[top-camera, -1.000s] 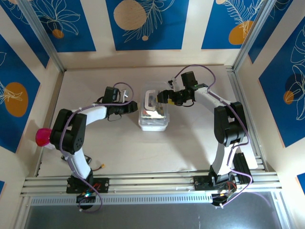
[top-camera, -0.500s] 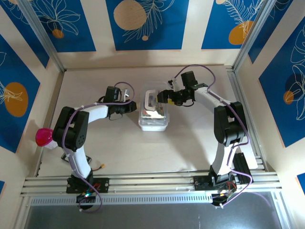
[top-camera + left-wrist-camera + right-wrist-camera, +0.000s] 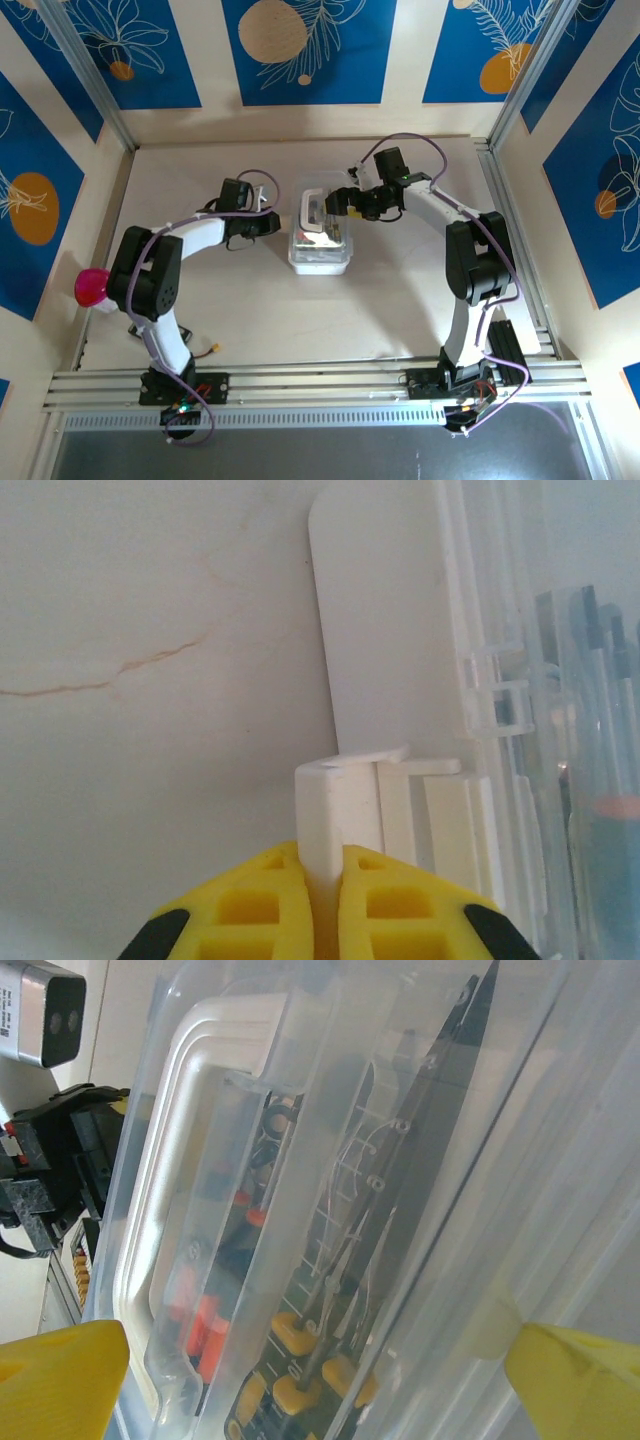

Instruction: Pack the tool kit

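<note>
The tool kit (image 3: 320,236), a clear plastic case with a white handle, lies mid-table with its lid down. Through the clear lid (image 3: 330,1160) I see yellow-handled pliers (image 3: 300,1335) and orange-and-black screwdrivers (image 3: 200,1325). My left gripper (image 3: 281,221) is at the case's left edge. Its yellow fingers (image 3: 255,905) are shut on a white latch tab (image 3: 335,800) of the case (image 3: 560,680). My right gripper (image 3: 341,200) hovers over the case's far right part. It is open, with its fingertips (image 3: 70,1370) spread wide on either side of the lid.
A pink ball (image 3: 90,287) rests at the table's left edge, by the left arm's elbow. A small orange-tipped piece (image 3: 215,348) lies near the left base. Aluminium rails (image 3: 320,383) run along the near edge, and walls close in the other sides.
My left gripper has closed onto the white latch tab. The right gripper has shifted slightly to the left, staying wide open. The case has barely moved.
</note>
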Controlling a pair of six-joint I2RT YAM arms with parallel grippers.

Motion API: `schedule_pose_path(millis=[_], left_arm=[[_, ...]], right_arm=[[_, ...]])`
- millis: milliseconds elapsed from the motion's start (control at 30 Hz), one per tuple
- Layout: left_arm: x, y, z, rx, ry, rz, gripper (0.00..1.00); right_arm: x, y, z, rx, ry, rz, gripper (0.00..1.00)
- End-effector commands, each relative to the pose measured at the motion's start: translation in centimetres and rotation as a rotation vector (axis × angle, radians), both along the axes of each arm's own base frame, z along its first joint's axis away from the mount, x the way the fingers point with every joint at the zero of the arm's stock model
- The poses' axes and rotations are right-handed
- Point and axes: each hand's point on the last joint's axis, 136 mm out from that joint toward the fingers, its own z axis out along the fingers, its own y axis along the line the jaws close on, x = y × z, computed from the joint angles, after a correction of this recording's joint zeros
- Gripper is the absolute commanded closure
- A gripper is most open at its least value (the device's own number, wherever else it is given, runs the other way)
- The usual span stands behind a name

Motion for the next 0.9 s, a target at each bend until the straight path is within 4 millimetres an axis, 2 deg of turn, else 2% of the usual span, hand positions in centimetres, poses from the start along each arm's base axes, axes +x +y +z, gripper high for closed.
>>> schedule_pose_path(millis=[0, 200, 367, 533, 867], left_arm=[[0.7, -0.3, 3.5, 0.004, -0.084, -0.029, 0.94], [0.6, 0.0, 3.9, 0.03, -0.088, -0.029, 0.93], [0.4, -0.7, 4.5, 0.006, -0.105, -0.054, 0.7], [0.2, -2.2, 5.1, -0.05, -0.129, -0.094, 0.58], [-0.4, -4.3, 5.7, -0.138, -0.144, -0.136, 0.55]], right_arm=[[-3.3, 0.6, -5.4, -0.077, 0.191, 0.031, 0.0], [-3.4, 0.7, -5.5, -0.079, 0.193, 0.033, 0.0], [-3.4, 0.8, -5.5, -0.077, 0.195, 0.037, 0.0], [-3.5, 0.8, -5.6, -0.076, 0.198, 0.043, 0.0], [-3.7, 0.8, -5.8, -0.078, 0.205, 0.047, 0.0]])
